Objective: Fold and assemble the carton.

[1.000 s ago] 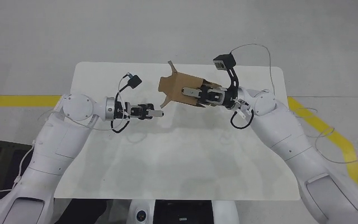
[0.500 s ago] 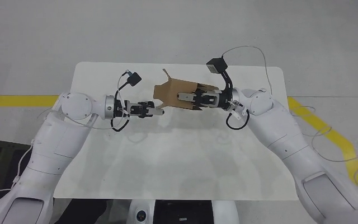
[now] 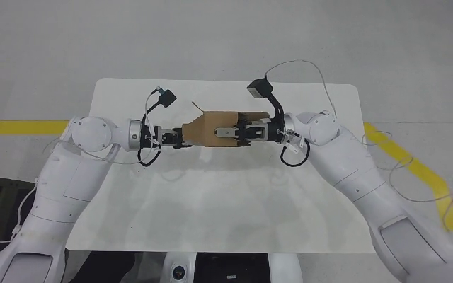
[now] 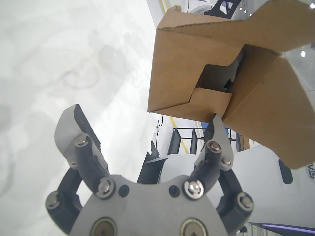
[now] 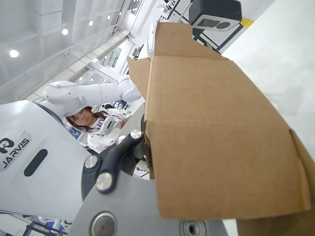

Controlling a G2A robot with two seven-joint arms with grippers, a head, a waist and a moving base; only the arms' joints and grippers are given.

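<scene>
The brown corrugated carton (image 3: pixel 205 133), end flaps half folded, hung over the tabletop (image 3: pixel 212 205), apparently clamped in the right end effector (image 3: pixel 228 131), the left end effector (image 4: pixel 147 112) spread open against it.

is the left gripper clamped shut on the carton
No, the left gripper is spread wide open, with just one fingertip at a flap edge of the carton.

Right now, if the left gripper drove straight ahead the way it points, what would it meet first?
The carton: its flapped end sits directly ahead of the open left gripper. One fingertip seems to touch a flap edge, though depth is unclear. The right gripper holds the other end.
</scene>
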